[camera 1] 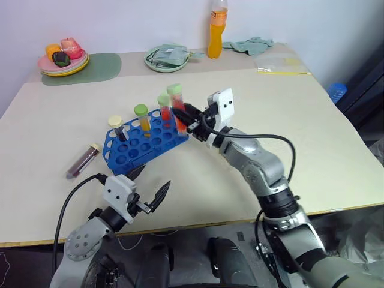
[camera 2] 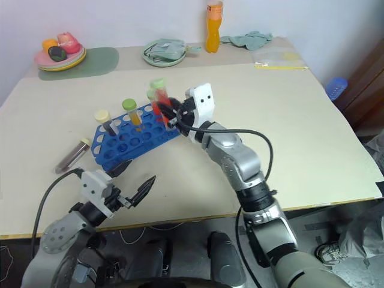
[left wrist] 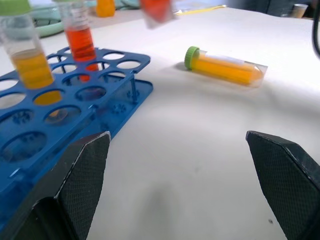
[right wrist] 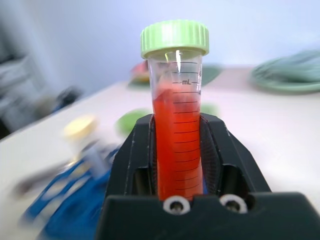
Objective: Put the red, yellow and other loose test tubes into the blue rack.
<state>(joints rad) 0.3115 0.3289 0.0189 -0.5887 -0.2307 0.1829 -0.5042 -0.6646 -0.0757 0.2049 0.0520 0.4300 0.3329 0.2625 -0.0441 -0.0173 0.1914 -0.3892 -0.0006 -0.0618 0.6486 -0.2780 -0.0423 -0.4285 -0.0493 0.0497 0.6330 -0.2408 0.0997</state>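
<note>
1. A cream desk point(camera 1: 288, 132) stands against a pale wall and carries everything here.
2. Along its far edge are a dark green mat point(camera 1: 96, 67), a stack of plates point(camera 1: 63, 65) with toy food, a round green plate point(camera 1: 163, 62) with a cloth on it, a crumpled green cloth point(camera 1: 251, 44), a tall orange drink bottle point(camera 1: 217, 30) and a clear plastic bag point(camera 1: 279, 63).
3. The blue rack point(camera 1: 139, 143) sits on the near left part of the desk. 3 capped tubes stand in it: a dark one with a cream cap point(camera 1: 117, 127), a yellow-orange one with a green cap point(camera 1: 143, 117) and a red-orange one with a green cap point(camera 1: 164, 107).
4. The right pincer point(camera 1: 187, 123) is clenched on a red test tube point(right wrist: 176, 145) with a green cap, holding it upright over the rack's far right corner.
5. The left pincer point(camera 1: 151, 187) hangs near the desk's front edge, just in front of the rack, its fingers point(left wrist: 82, 170) released and spread wide.
6. A dark maroon tube point(camera 1: 82, 161) lies on the desk left of the rack.
7. In the left wrist view a yellow-orange tube point(left wrist: 225, 67) with a green cap lies on the desk beyond the rack.
</note>
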